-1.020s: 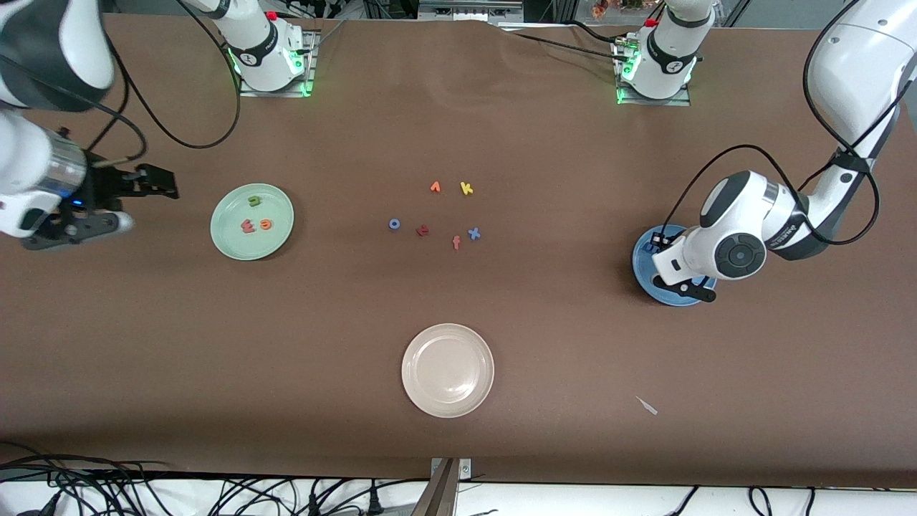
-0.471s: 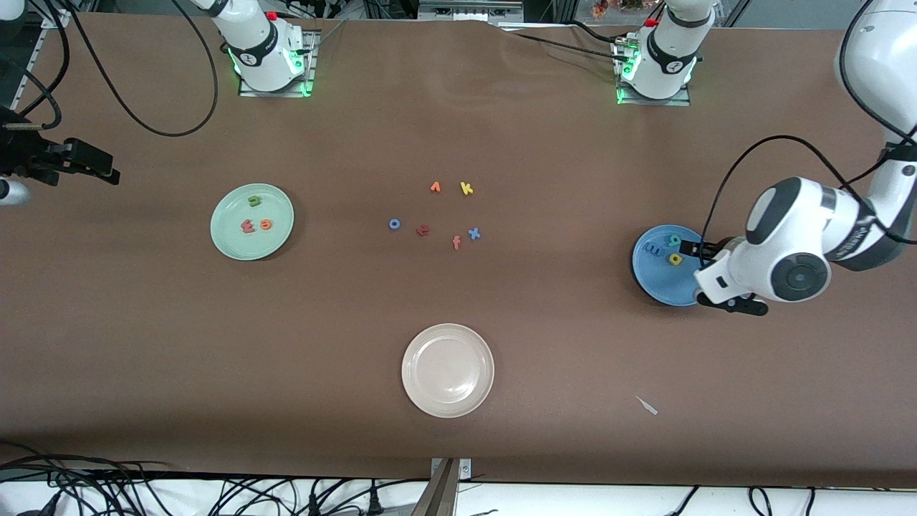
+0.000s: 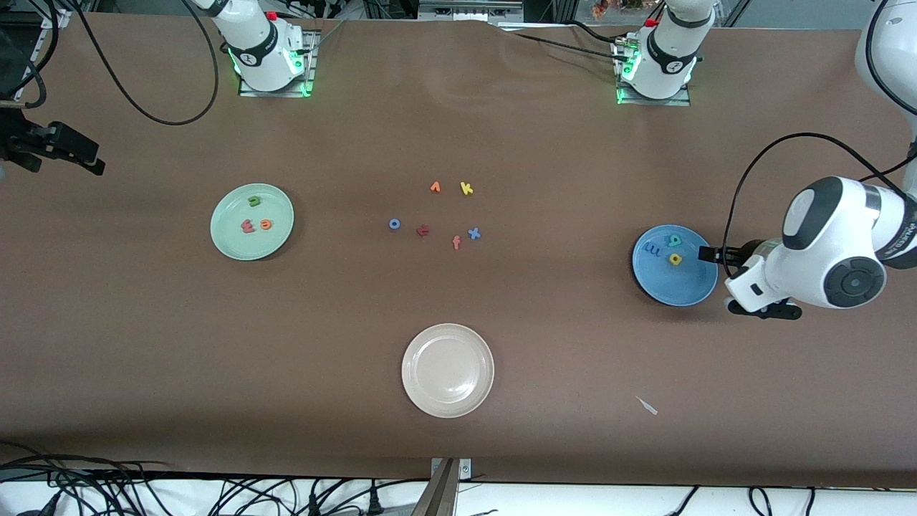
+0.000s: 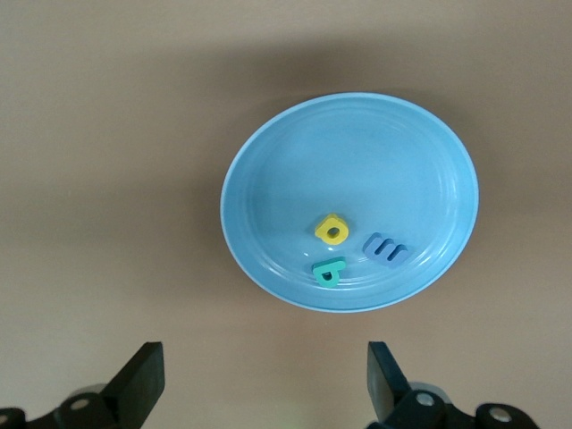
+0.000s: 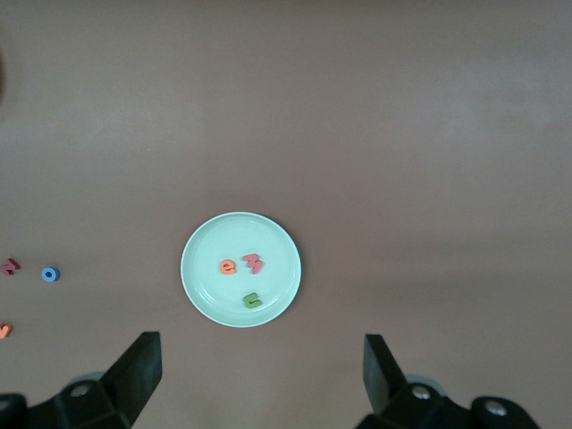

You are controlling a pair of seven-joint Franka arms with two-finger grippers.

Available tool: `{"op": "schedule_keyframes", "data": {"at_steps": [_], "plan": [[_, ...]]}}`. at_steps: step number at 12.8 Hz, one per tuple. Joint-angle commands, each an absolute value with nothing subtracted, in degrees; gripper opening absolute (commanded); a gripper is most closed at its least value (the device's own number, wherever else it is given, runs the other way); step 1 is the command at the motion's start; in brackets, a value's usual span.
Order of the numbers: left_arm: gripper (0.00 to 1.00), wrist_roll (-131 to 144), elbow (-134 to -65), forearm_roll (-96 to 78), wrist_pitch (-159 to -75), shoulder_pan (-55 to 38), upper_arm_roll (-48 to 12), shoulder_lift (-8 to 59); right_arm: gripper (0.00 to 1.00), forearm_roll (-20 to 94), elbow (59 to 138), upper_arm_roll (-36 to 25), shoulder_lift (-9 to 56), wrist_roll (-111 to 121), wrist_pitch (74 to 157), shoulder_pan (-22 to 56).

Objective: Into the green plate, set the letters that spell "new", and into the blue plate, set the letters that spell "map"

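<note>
The left gripper (image 3: pixel 706 253) has just let go and pulled back off the blue plate (image 3: pixel 680 290), toward the left arm's end of the bench (image 3: pixel 458 444). Its fingers are wide apart and hold nothing. Now the blue m (image 3: pixel 653 249), the teal letter (image 3: pixel 673 240) and the yellow p (image 3: pixel 675 259) all lie in the blue plate. The green n (image 3: pixel 253 201), orange e (image 3: pixel 266 224) and pinkish w (image 3: pixel 248 227) lie in the green plate (image 3: pixel 236 247). So the job looks done. The right gripper (image 3: pixel 61 147) waits up high at its own end, fingers apart and holding nothing.

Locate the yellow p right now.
The yellow p lies in the blue plate at the left arm's end of the table, beside the teal letter and blue m.
</note>
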State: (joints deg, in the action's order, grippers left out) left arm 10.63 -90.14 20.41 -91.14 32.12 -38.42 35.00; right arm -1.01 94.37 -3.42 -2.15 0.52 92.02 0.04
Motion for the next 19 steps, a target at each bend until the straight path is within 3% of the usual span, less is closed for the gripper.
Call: {"op": "schedule_keyframes", "data": {"at_steps": [1,2,4,7,10,19], "plan": [[1.0,9.23,-94.29,2.89,-94.64,15.1,-13.11,21.75,1.0,-0.53,94.57,-2.11,-2.73,-4.8,91.41,-0.97],[1.0,9.49,-95.52,-1.8,-95.09,10.77,-6.57,18.32,1.0,-0.53,94.48,-2.11,-2.64,-5.18,91.41,-0.97],[1.0,9.67,-95.54,-2.81,-95.54,5.04,-0.12,12.86,1.0,-0.7,94.31,-0.8,-2.64,-5.54,91.32,-1.05],[1.0,9.41,-95.54,-2.21,-95.1,-0.77,4.65,5.38,1.0,-0.44,94.39,-0.79,-2.64,-5.01,91.14,-0.97],[1.0,9.49,-94.92,-1.93,-91.59,-1.58,4.75,-0.08,1.0,-0.44,94.39,-1.06,-2.64,-5.1,90.18,-0.79],[1.0,9.23,-94.57,0.97,-92.81,-1.23,1.32,0.53,1.0,-0.35,94.31,-0.79,-2.64,-5.1,90.18,-0.79]]}}
